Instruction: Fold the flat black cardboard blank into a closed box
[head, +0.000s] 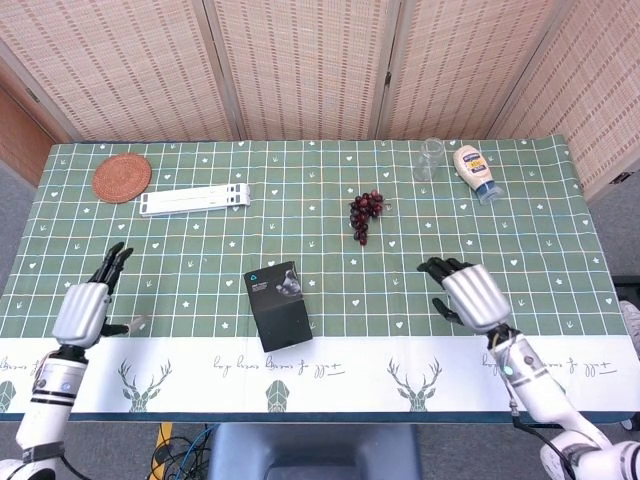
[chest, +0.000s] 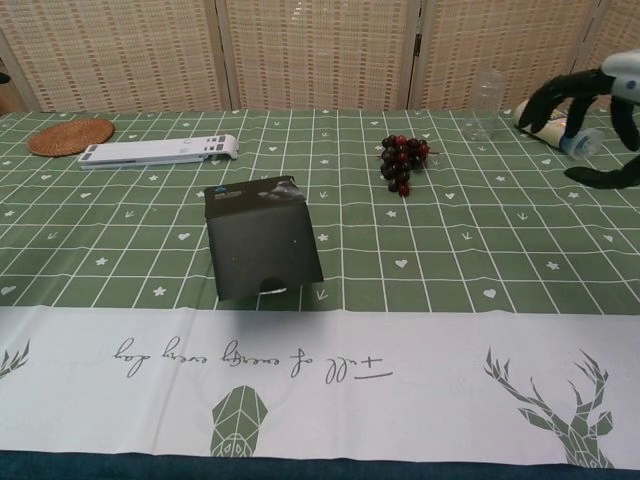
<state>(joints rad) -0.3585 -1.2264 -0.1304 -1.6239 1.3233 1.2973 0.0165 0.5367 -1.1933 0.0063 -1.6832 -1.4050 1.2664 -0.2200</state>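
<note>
— Where is the black box (head: 278, 305) seen?

— It is pictured closed on the table (head: 520, 230), near the front edge, between the two hands and well apart from each.

— And the hands?

— The left hand (head: 82, 309) is shown empty, fingers extended. The right hand (head: 468, 294) is held empty, fingers spread and curved.

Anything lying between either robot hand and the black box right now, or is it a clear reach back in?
Nothing visible is in the way. The black box sits alone near the front edge, with only bare tablecloth between it and the right robot hand or left robot hand. The grapes lie farther back, off both paths.
</note>
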